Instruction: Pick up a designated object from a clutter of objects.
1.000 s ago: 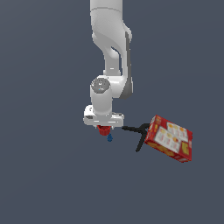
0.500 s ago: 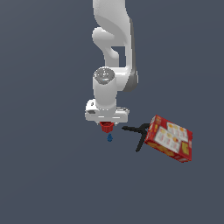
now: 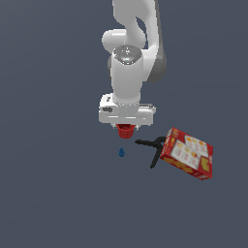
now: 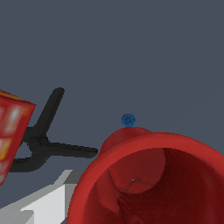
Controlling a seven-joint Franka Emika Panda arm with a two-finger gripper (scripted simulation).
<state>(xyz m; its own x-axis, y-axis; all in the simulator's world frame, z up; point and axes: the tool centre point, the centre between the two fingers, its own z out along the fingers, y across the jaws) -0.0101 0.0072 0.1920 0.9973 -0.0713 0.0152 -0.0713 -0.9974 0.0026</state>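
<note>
A small plain red cup (image 3: 125, 131) hangs under my gripper (image 3: 126, 128), lifted off the grey floor; the gripper is shut on it. In the wrist view the cup (image 4: 148, 179) fills the near field, its open mouth and rimmed lip facing the camera, with one pale finger (image 4: 39, 203) beside it. Below lie the rest of the clutter: a tiny blue piece (image 3: 121, 153), a black clamp (image 3: 152, 148) and a red printed box (image 3: 188, 154). The wrist view also shows the blue piece (image 4: 128, 120), the clamp (image 4: 43, 138) and an edge of the box (image 4: 11, 131).
The white arm (image 3: 133, 53) rises from the gripper toward the top of the exterior view. The clamp lies at the box's left side. Plain grey floor (image 3: 58, 193) surrounds the clutter.
The gripper has risen with the red cup in it, leaving the blue piece, clamp and box where they lay. The arm has straightened upward.
</note>
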